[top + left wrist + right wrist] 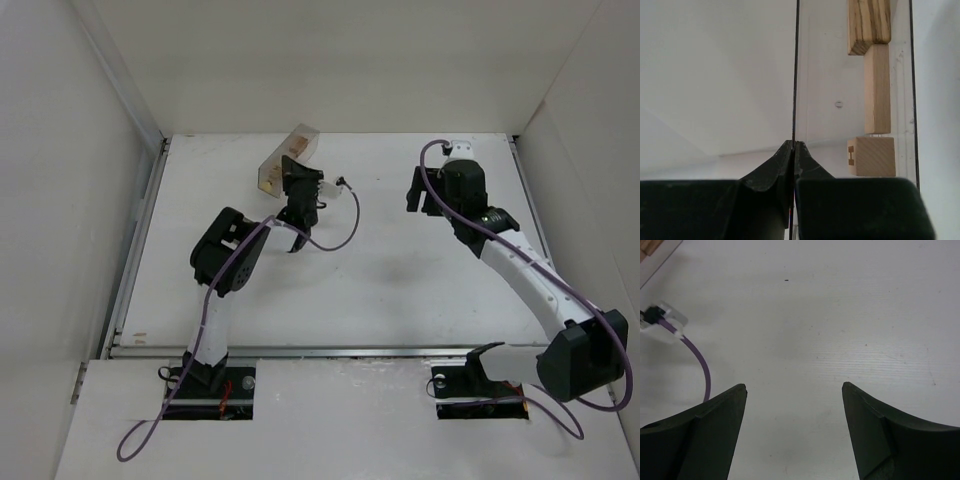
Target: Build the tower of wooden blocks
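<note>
Light-tan wood blocks [876,90] lie inside clear box [300,140].

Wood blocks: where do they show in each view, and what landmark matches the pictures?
Top external: wood blocks inside the clear plastic box, far left-centre of the table.
Left wrist: right side, a column beside the box wall the shut left end effector pinches.
Right wrist: a tan sliver, top-left corner, perhaps a block.
Shared landmark: purple cable, top external and right wrist.

Left claw [794,145] pinched shut, right claw [794,385] spread wide
</note>
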Motion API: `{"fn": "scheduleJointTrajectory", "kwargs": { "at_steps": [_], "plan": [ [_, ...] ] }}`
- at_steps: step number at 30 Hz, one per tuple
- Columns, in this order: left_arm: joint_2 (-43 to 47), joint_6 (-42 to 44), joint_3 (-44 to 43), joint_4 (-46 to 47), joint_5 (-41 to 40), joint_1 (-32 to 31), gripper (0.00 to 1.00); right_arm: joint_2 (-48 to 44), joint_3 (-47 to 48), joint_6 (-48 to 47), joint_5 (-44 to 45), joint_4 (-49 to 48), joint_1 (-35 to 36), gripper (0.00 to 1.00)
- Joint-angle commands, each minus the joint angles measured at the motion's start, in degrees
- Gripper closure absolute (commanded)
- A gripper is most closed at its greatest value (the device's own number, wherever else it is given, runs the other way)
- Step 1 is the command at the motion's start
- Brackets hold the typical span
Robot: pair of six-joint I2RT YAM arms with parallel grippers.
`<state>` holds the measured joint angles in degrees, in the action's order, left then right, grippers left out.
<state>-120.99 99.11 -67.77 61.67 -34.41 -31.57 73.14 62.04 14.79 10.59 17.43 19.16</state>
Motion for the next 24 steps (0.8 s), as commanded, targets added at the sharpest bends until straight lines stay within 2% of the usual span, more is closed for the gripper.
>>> {"fn": "scheduleJointTrajectory", "kwargs": {
  "at_steps": [1, 8, 15, 17, 19, 20, 21, 22, 24],
  "plan": [
    [5.4, 16.6, 4.8, 27.3, 1.4, -1.3, 1.0, -3.1, -1.7, 1.1, 1.3, -1.8, -0.3, 0.17],
    [6.1, 26.7, 12.0, 34.8, 8.7, -2.5, 1.0, -5.5, -3.4, 1.1, 1.8, -1.8, -0.3, 0.17],
    [8.0, 26.0, 12.1, 31.7, 8.7, -3.7, 1.0, -7.3, -5.1, 2.2, 1.8, -2.4, -0.3, 0.17],
    [9.4, 23.0, 11.3, 28.6, 5.0, -4.2, 1.0, -7.3, -5.6, 2.2, 1.8, -2.4, -0.3, 0.17],
    [13.0, 7.0, 6.4, 9.6, -1.8, -5.5, 1.0, -7.8, -5.6, 2.2, 1.8, -2.4, -0.3, 0.17],
    [14.6, -2.0, 3.0, -2.6, -1.9, -5.5, 1.0, -7.8, -5.6, 2.2, 1.8, -2.4, -0.3, 0.17],
    [15.9, -11.8, -1.0, -30.1, -0.9, -5.5, 1.0, -7.8, -5.6, 2.2, 1.8, -2.4, -0.3, 0.17],
    [16.5, -27.1, -8.9, -40.5, 1.2, -5.5, 1.0, -7.8, -5.6, 2.2, 1.8, -1.9, -0.3, 0.17],
    [16.5, -33.6, -12.3, -50.8, 5.1, -5.5, 1.0, -7.8, -5.6, 2.2, 1.2, -1.9, -0.3, 0.17]
  ]
}}
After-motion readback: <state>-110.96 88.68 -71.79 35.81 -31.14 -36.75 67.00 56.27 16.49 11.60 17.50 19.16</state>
